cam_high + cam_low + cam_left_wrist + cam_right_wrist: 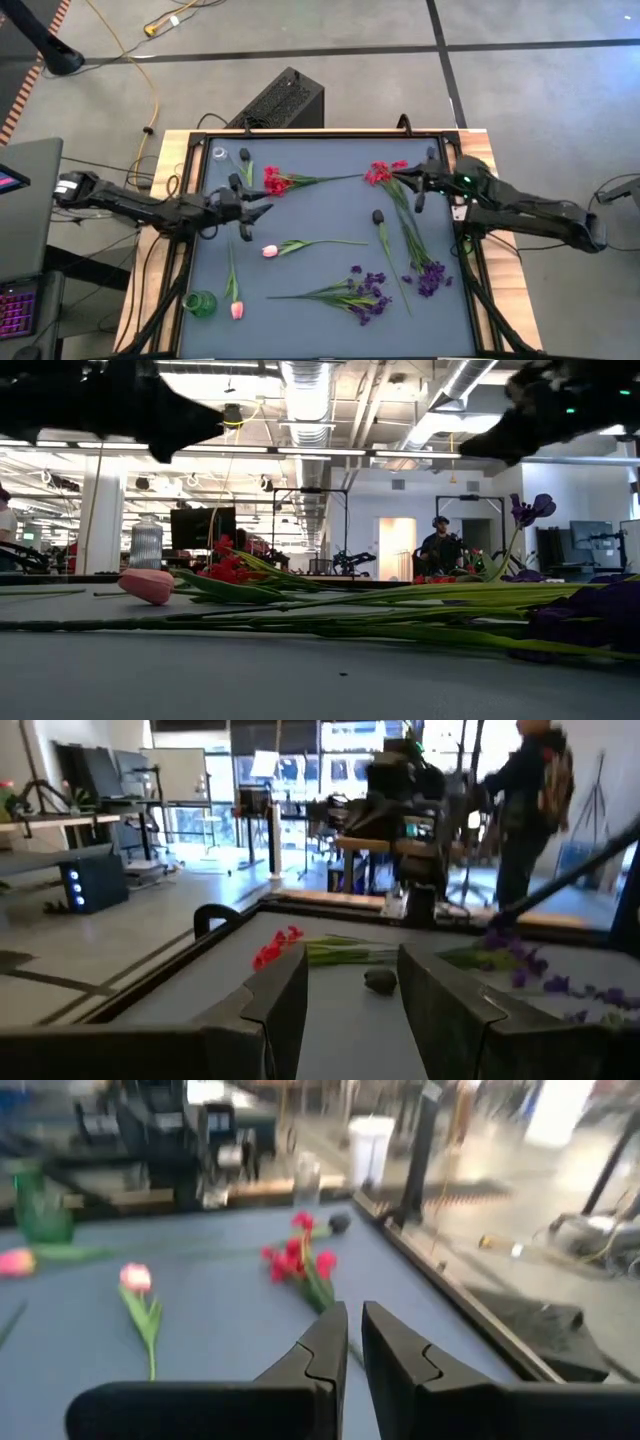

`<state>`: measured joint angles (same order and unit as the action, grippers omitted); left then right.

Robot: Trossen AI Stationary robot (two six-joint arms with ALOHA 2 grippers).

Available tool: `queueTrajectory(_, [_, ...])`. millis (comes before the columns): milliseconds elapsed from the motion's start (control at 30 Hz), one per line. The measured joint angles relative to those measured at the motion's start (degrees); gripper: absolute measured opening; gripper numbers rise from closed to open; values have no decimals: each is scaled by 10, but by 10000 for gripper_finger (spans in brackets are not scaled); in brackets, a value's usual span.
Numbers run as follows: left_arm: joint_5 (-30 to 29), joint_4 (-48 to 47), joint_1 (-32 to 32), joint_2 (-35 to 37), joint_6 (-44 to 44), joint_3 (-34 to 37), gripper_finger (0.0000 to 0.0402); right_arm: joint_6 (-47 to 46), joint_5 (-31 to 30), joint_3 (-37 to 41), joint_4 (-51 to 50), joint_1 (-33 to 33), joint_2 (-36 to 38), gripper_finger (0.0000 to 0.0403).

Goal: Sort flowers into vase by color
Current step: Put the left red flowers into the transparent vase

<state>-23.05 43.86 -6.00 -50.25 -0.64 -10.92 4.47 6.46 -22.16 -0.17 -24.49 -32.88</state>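
Note:
Flowers lie flat on the blue-grey mat (330, 215). There are two red sprays (275, 182) (380, 172), two pink tulips (270, 250) (237, 310) and purple bunches (365, 295) (430, 275). A dark bud (378, 216) lies between them. A green vase (200, 303) stands at the near left and a clear vase (218, 152) at the far left. My left gripper (262, 210) (350, 965) hovers open over the mat's left side. My right gripper (412, 185) (355, 1315) hovers beside the right red spray, shut to a thin slit, with nothing between its fingers.
A raised black frame (185, 190) rims the mat on all sides. A black box (285, 100) sits on the floor beyond the far edge. A person (530, 800) stands in the room past the table. Bare mat shows in the centre and at the far middle.

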Motion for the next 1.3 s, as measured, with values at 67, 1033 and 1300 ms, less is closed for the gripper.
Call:
queueTrajectory(67, [0, -10, 0, -37, -9, -28, 145, 19, 23, -40, -14, -10, -65, 64])
queueTrajectory(1033, [-2, -187, 24, -161, -31, -154, 145, 154, 81, -546, -238, -31, -776, 234])
queueTrajectory(1300, [-3, -187, 25, -161, -34, -154, 145, 186, -3, -644, -324, -20, -866, 234])
